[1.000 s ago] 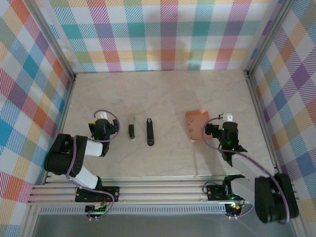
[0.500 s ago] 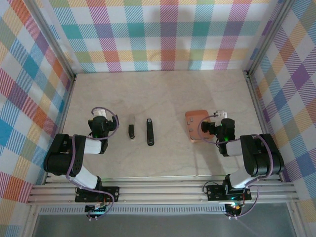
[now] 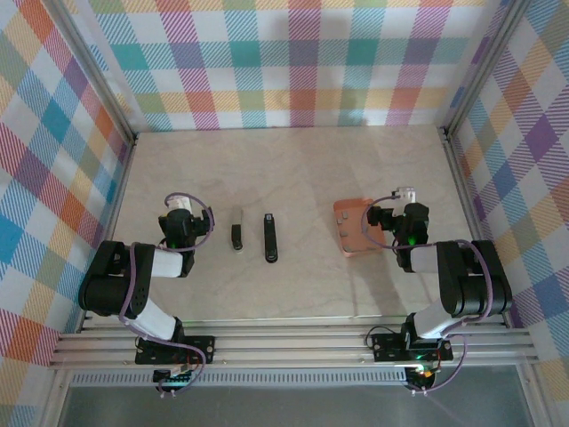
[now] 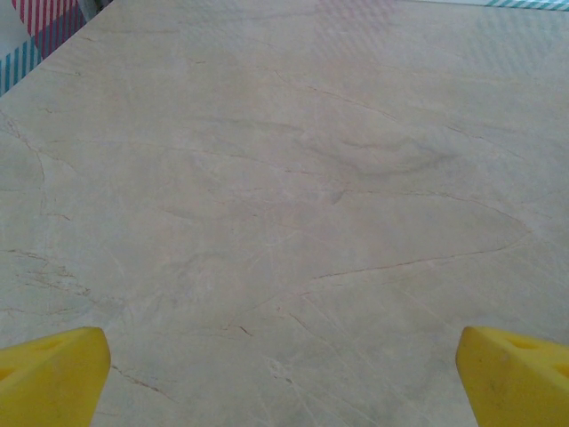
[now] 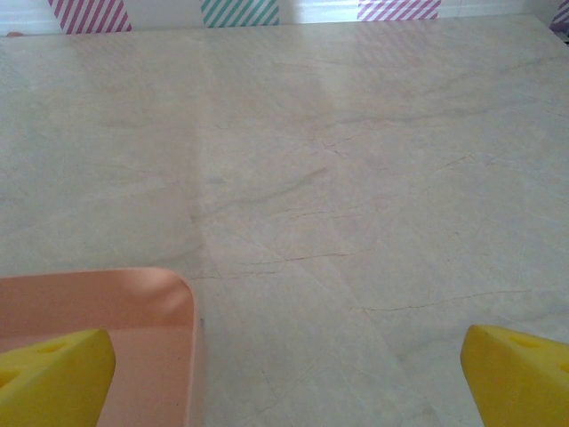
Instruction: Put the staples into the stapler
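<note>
Centre your right gripper (image 5: 284, 378), now spread wide and empty at the corner of the shallow salmon-pink tray (image 5: 107, 307), over its middle before closing, while the left gripper (image 4: 284, 378) hangs likewise parted and the slim black stapler (image 3: 269, 237) lies between both arms, beside a short grey bar (image 3: 236, 229).

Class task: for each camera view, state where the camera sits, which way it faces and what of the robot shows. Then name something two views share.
Top external: above and behind, looking down on the table; left arm and right arm show.
Left wrist: on the left arm, looking low across bare table; the left gripper, yellow fingertips wide apart.
Right wrist: on the right arm, looking across the table to the far wall; the right gripper, fingertips wide apart.
Shared: top and right wrist both show the pink tray.
</note>
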`<state>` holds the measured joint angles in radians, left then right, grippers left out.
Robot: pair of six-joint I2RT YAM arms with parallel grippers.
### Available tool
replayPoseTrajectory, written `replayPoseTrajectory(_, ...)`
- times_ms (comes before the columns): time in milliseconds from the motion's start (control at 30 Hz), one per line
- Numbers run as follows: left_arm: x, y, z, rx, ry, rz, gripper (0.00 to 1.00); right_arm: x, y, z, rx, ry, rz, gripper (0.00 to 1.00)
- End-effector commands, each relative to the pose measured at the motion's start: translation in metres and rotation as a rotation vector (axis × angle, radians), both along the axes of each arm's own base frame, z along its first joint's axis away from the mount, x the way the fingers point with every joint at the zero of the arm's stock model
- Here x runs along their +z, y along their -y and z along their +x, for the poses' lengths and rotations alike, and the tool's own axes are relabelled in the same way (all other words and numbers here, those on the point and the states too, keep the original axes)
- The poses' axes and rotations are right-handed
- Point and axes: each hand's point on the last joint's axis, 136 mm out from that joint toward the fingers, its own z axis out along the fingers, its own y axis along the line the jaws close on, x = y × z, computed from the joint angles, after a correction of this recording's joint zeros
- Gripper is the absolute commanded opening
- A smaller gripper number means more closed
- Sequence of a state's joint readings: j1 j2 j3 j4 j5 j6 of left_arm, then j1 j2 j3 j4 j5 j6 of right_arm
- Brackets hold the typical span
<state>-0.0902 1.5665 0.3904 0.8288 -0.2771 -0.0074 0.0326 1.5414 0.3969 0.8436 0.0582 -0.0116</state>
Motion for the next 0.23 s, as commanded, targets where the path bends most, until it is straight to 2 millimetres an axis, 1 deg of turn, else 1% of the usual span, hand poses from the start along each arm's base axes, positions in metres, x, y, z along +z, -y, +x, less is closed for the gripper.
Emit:
replayPoseTrajectory(0,0.0080,0.0025,0.0050,-0.008,0.022,-0.014,1.00,0.0056,-0.0018,0.0020,0.008,0.014,0.021,0.99)
replayPoseTrajectory(67,0.0074,0.0024,0.0045,-0.007,0.021,-0.013,1.00,0.0045,-0.0059,0.0019,0.032,0.009,0.024,0.99)
replayPoseTrajectory(200,0.0083,0.0027,0.0050,-0.008,0.023,-0.011,1.00,0.0050,-0.0054,0.0022,0.033,0.008,0.027,0.99)
